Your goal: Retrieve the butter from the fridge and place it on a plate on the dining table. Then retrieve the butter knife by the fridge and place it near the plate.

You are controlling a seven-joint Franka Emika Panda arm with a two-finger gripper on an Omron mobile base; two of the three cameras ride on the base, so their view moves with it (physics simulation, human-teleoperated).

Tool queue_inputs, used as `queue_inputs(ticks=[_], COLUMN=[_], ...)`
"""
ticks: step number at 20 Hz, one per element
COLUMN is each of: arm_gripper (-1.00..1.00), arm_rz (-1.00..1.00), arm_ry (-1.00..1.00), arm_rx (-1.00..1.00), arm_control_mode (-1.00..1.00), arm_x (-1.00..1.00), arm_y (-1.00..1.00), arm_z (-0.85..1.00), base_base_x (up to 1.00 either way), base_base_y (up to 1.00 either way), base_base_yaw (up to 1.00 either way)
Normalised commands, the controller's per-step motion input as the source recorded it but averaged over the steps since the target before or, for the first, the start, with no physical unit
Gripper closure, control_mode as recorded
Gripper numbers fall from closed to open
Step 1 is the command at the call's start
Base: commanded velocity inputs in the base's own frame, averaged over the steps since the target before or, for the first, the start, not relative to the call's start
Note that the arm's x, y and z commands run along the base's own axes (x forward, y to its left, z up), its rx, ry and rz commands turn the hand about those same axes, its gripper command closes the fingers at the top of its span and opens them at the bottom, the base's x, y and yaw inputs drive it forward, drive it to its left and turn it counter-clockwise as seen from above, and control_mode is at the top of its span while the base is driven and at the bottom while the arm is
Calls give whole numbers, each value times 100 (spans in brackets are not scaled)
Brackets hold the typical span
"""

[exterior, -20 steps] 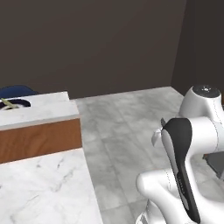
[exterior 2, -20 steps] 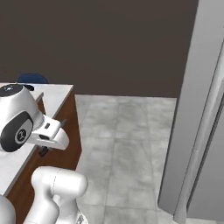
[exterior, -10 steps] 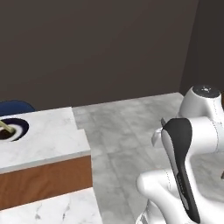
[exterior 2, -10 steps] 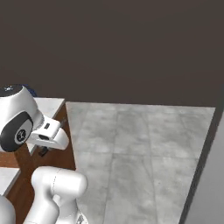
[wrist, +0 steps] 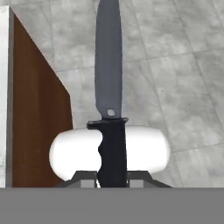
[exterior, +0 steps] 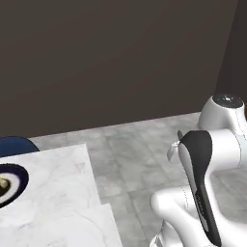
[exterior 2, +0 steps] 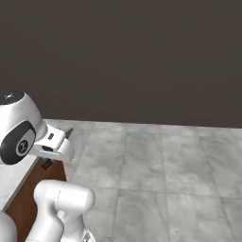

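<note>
- In the left base view the plate lies on the dining table, at its left edge, with the butter on it.
- A stool stands behind the table.
- In the hand view the butter knife sits between the fingers of the gripper, blade pointing away over the floor, to the right of the table's side.

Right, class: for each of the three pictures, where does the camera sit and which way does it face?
Left base view: behind the arm, left; faces the dark wall, table, plate; arm lower right.
Right base view: behind, right; faces wall and floor; arm lower left.
Hand view: on the hand, looking down along the knife held in the gripper.
Base views share wall, floor, table.
</note>
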Motion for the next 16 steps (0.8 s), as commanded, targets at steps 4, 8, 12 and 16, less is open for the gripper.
queue_inputs(ticks=[4,8,12,16], arm_gripper=[100,100,100,100], arm_rz=[0,0,0,0], arm_ry=[0,0,0,0], arm_rx=[0,0,0,0], arm_control_mode=[100,100,100,100], arm_x=[0,0,0,0], arm_y=[0,0,0,0], arm_z=[0,0,0,0], base_base_x=[100,100,100,93], base_base_y=[0,0,0,0], base_base_yaw=[0,0,0,0])
